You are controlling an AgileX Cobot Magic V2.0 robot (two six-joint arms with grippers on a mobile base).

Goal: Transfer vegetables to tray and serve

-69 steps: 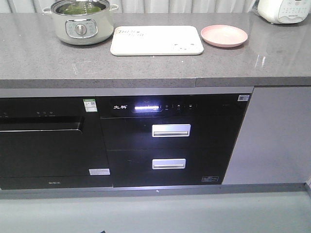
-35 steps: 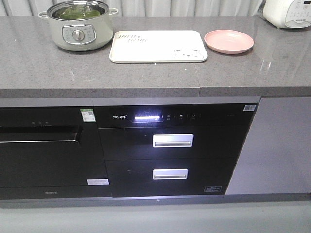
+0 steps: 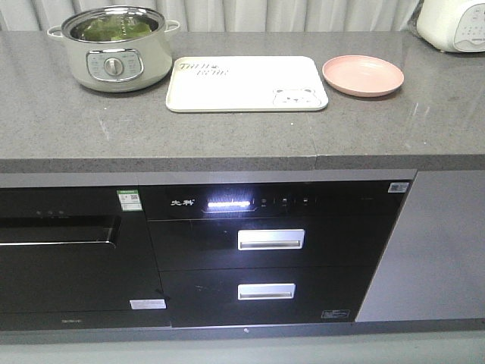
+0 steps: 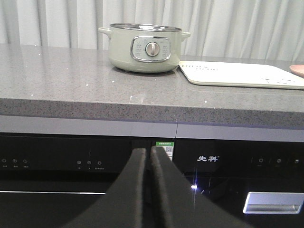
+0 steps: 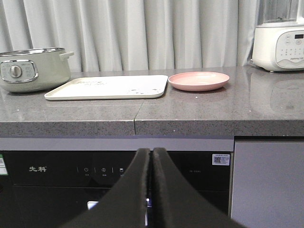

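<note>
The task is judged to be at its very start, in the approach step, with nothing transferred yet. The vegetables (image 3: 114, 29) are seen as green leaves inside the pale-green electric pot (image 3: 114, 61), which stands on the grey countertop (image 3: 227, 136) at 11 o'clock in the front view. No glass lid covers the pot. The tray (image 3: 242, 89) lies bare just beside the pot, at its 3 o'clock, and the pink plate (image 3: 362, 74) is set near the tray's 3 o'clock edge, apart from it. The left gripper (image 4: 147, 152) is held above counter height in front of the black appliance fronts, its fingers pressed together on nothing. The right gripper (image 5: 152, 152) is likewise closed and empty, with the tray at 11 o'clock and the plate at 1 o'clock in its view. For the next move, an arm is expected to be carried toward the pot at 12 o'clock in the left wrist view. Its fingers must be spread before the leaves can be reached.
</note>
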